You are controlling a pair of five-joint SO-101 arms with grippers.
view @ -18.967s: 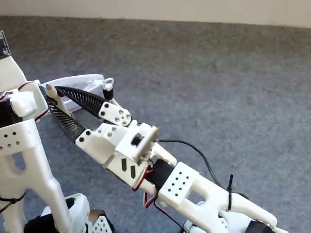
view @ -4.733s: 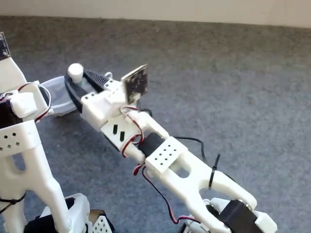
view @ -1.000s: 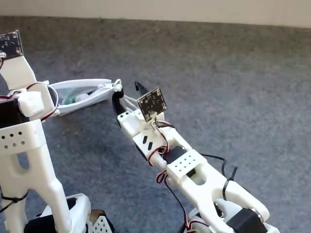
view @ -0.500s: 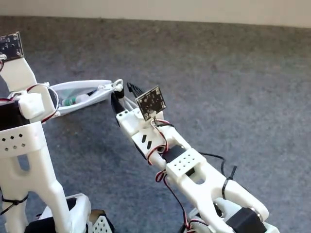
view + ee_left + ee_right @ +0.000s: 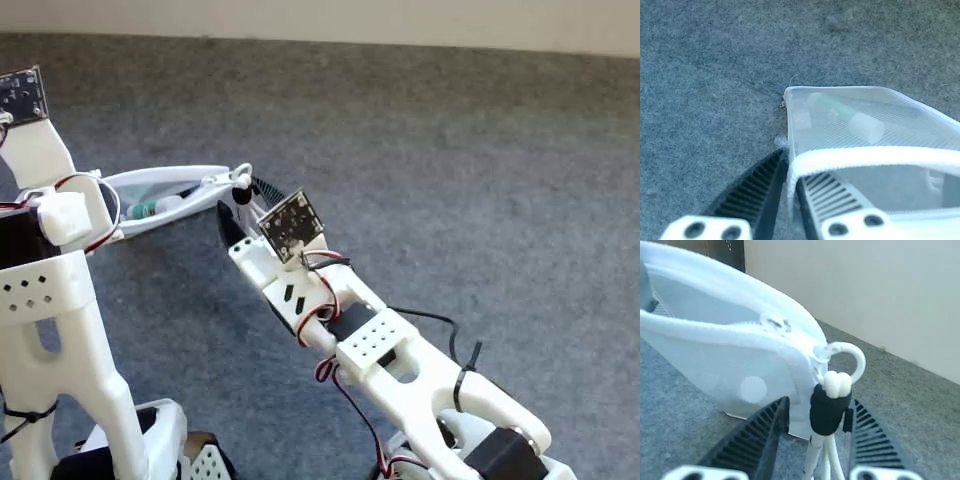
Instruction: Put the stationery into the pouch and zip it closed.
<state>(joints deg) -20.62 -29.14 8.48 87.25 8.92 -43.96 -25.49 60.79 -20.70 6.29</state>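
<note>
A translucent white mesh pouch [image 5: 165,198] is held upright over the grey carpet, with a green-and-white tube [image 5: 832,105] and a dark pen inside. My left gripper [image 5: 791,171] is shut on the pouch's white rim [image 5: 860,156] at the end nearest the left arm [image 5: 50,265]. At the pouch's other end hangs the wrist strap: a white ring [image 5: 846,360] with a knotted cord and a black bead [image 5: 827,409]. My right gripper [image 5: 820,406] stands open with its ribbed black fingers on either side of that bead [image 5: 240,196]. The high view shows this gripper [image 5: 244,204] at the pouch's tip.
Grey carpet [image 5: 470,170] spreads to the right and far side. A pale wall [image 5: 880,295] rises behind the pouch. The two arm bases [image 5: 150,440] crowd the near edge.
The right gripper has shifted left and slightly nearer, so its fingers now straddle the wrist strap's bead. The pouch and the left arm have stayed put.
</note>
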